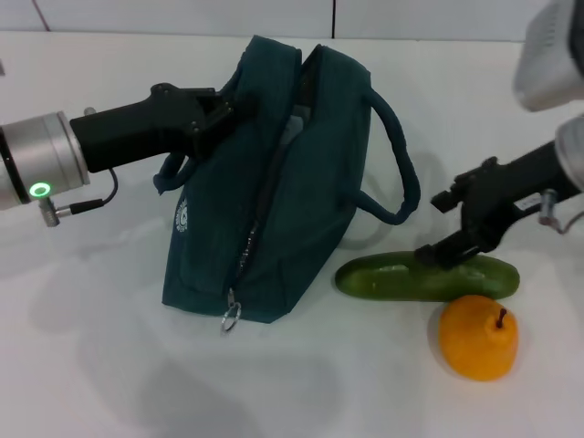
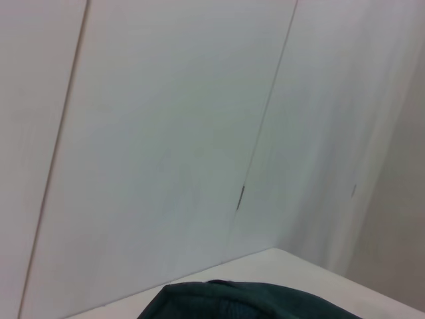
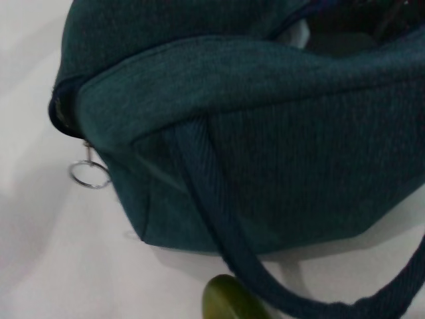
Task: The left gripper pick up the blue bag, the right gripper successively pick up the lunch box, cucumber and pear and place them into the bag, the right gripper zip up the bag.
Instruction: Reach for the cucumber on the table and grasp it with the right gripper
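We had our left gripper (image 1: 222, 111) clamped on the upper rim of the dark teal-blue ribbed fabric bag (image 1: 265, 196), apparently to keep its mouth open for loading. Our right gripper (image 1: 444, 250) sat on the long dark green cucumber (image 1: 426, 276) beside the bag; it was still open. The orange-yellow pear (image 1: 478, 336) lay just beside. The bag's round white logo (image 1: 182, 216) was unreadable.

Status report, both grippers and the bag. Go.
Left gripper shut on blue bag rim. Right gripper down on cucumber, still open. Pear beside it. Lunch box not visible.
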